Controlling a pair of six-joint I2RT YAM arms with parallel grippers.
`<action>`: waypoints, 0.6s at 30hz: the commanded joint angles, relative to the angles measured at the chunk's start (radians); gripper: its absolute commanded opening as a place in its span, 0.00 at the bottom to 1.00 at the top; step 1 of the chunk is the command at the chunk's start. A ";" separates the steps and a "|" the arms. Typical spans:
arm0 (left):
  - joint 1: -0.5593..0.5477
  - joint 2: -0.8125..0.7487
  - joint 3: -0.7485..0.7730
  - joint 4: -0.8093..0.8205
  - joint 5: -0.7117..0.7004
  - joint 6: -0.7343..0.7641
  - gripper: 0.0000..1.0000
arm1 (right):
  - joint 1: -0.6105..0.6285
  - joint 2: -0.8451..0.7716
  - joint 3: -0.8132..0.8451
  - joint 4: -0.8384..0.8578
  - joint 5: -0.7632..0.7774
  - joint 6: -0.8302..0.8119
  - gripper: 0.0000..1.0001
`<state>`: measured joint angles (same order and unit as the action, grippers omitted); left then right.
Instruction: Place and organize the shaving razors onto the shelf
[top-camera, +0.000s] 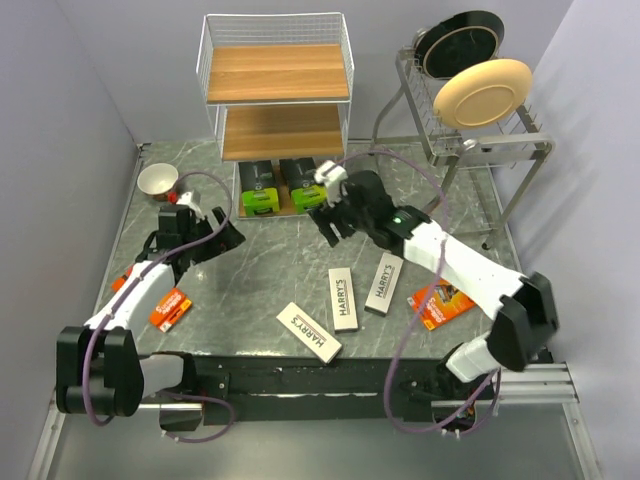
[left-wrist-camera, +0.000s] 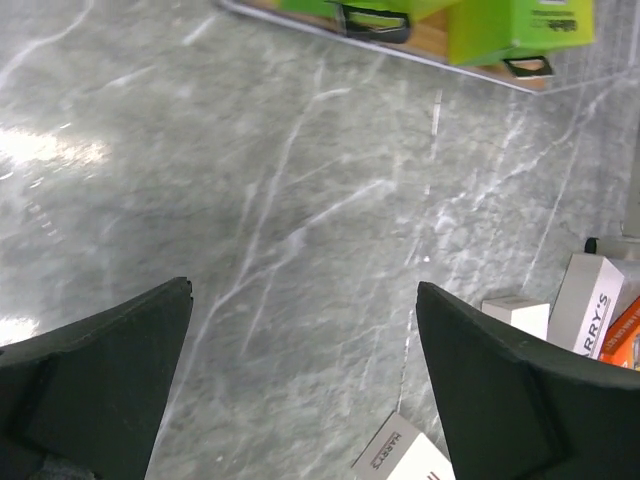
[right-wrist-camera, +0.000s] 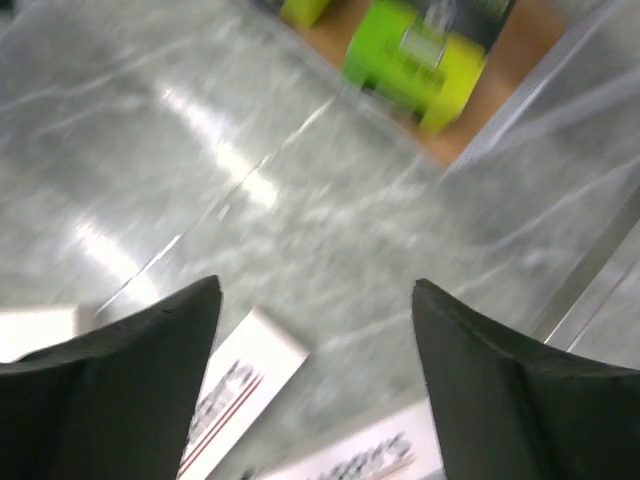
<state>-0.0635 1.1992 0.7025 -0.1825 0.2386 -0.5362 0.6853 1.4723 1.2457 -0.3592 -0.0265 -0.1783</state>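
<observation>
Hands hold nothing: left hand (left-wrist-camera: 303, 290) and right hand (right-wrist-camera: 315, 285) are both spread wide. Two green boxes (top-camera: 262, 190) sit on the shelf (top-camera: 275, 70).

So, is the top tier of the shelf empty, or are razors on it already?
Empty: the top tier shows only bare wood. The two green-ended boxes stand on the bottom tier.

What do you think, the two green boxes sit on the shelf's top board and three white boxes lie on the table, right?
Not quite. The two green boxes sit on the shelf's bottom board, not the top one; the top external view shows it. Three white boxes do lie on the table.
</observation>
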 joint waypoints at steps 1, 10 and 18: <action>-0.073 0.013 0.046 0.098 -0.045 0.002 0.99 | -0.056 -0.049 -0.104 -0.067 -0.056 0.153 0.88; -0.243 0.181 0.118 0.250 -0.093 -0.045 0.99 | -0.064 -0.018 -0.071 -0.054 -0.021 0.135 0.88; -0.361 0.312 0.251 0.359 -0.146 0.113 0.90 | -0.084 -0.069 -0.130 -0.014 -0.001 0.146 0.78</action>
<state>-0.3855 1.4681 0.8333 0.0738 0.1181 -0.5255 0.6167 1.4574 1.1332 -0.4232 -0.0471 -0.0490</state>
